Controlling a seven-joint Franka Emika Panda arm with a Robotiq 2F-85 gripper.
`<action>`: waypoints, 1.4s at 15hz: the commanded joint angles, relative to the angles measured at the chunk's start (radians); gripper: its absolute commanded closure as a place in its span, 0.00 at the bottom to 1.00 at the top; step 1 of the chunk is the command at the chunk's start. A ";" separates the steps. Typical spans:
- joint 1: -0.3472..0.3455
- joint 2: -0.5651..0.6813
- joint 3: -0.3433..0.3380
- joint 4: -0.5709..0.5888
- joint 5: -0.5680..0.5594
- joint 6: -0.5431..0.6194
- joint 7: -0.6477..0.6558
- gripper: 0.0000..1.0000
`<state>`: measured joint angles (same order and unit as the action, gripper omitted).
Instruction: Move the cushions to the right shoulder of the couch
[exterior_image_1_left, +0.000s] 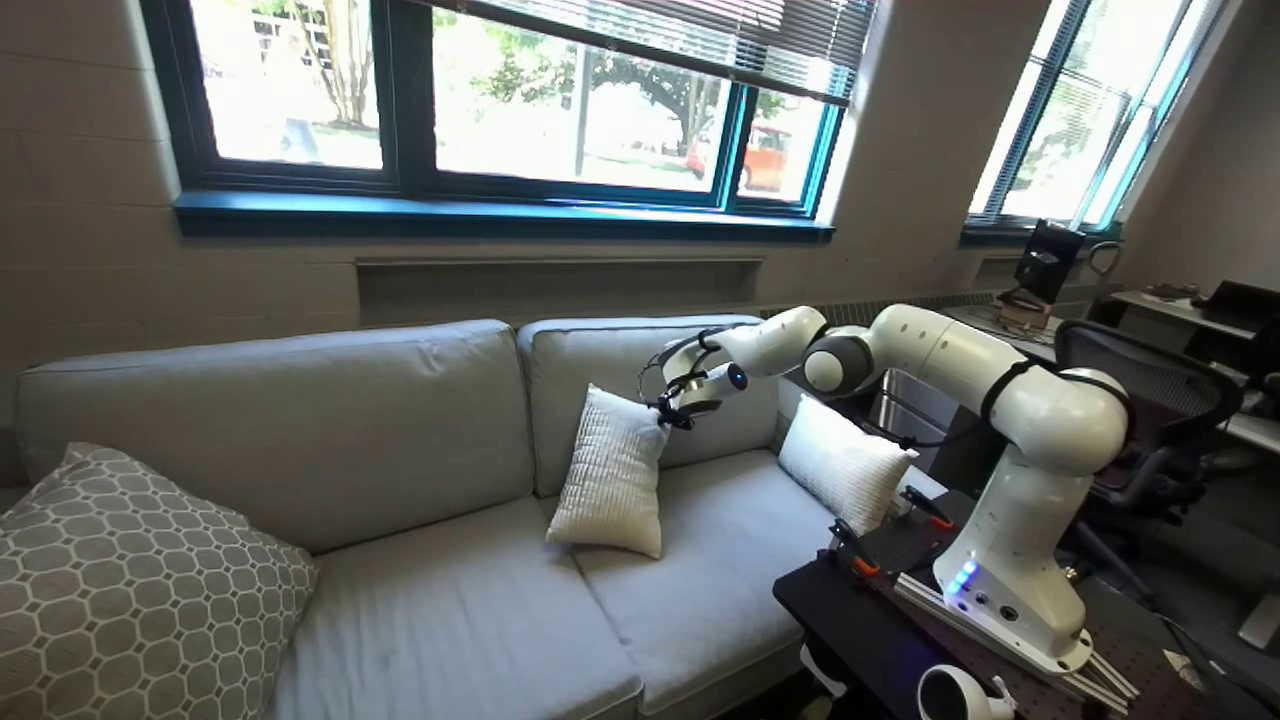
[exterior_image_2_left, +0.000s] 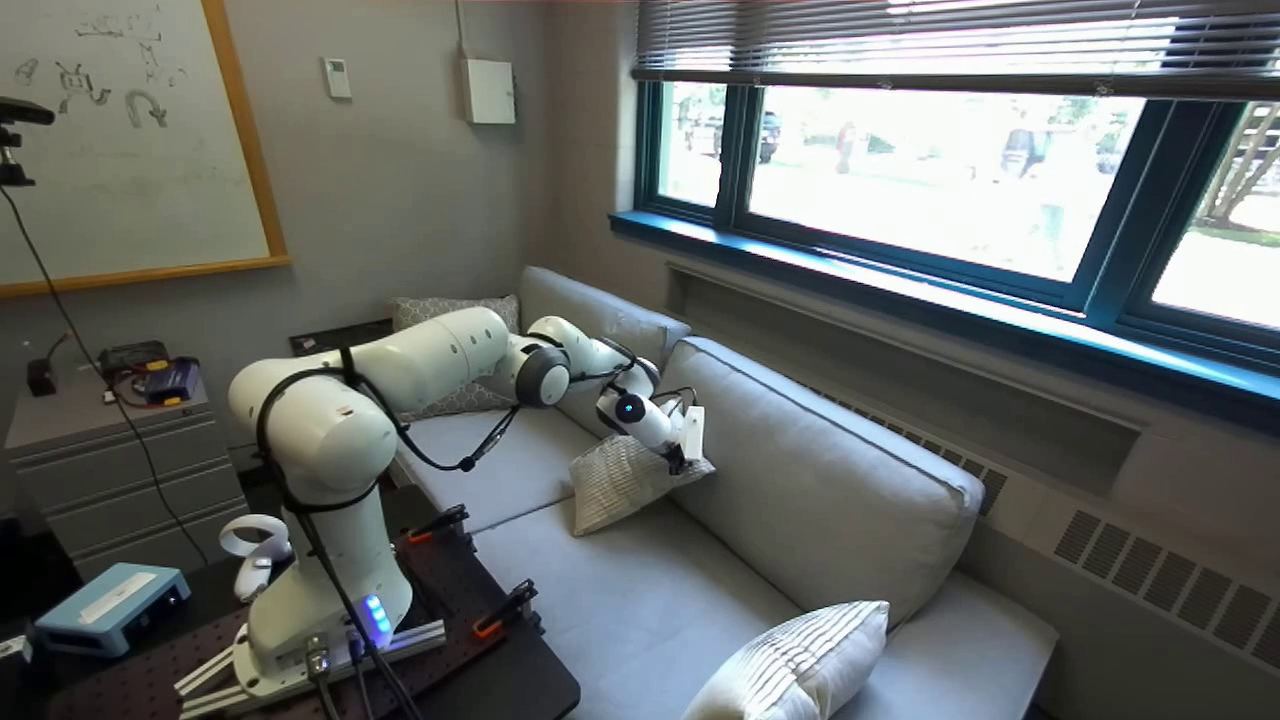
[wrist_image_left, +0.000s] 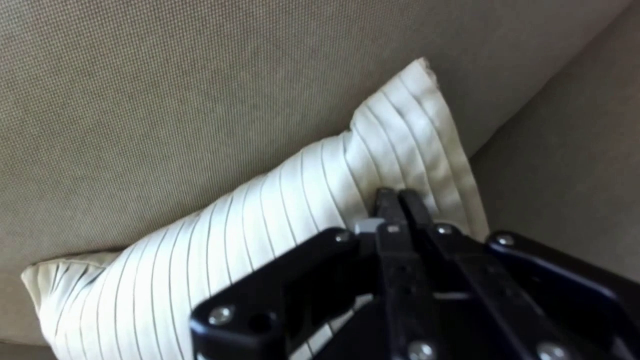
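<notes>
In an exterior view, the middle cushion (exterior_image_1_left: 612, 485) is stood tilted on the couch (exterior_image_1_left: 430, 600), over the seam (exterior_image_1_left: 601, 600) between the two seats; its upper corner is met by the tool (exterior_image_1_left: 670, 410). The end cushion (exterior_image_1_left: 845, 465) is propped at the end of the seat nearer the base of the arm (exterior_image_1_left: 1030, 430), well apart from the tool. The patterned pillow (exterior_image_1_left: 150, 590) is placed at the opposite end. The arm is mounted on a dark surface (exterior_image_1_left: 845, 620) in front of the couch.

In an exterior view, the armrest (exterior_image_2_left: 975, 645) is shown just beyond the end cushion; whether the two are touching cannot be told. The middle cushion is positioned well apart from the armrest, with the tool at its corner.

In the wrist view, the tool's jaws are set nearly together, narrow, near one corner of the middle cushion. Its pleated fabric is creased at the fingertips (wrist_image_left: 385, 197), and a pinch of it appears to be held.
</notes>
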<state>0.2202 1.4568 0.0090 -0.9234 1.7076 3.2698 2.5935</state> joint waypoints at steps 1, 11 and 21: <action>-0.081 -0.031 0.130 0.010 0.005 -0.015 -0.034 0.94; -0.181 -0.158 0.309 -0.127 0.044 -0.290 -0.083 0.58; -0.181 -0.286 0.302 -0.305 0.029 -0.416 -0.051 0.00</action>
<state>0.0400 1.2301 0.3345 -1.1513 1.7239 2.8995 2.5399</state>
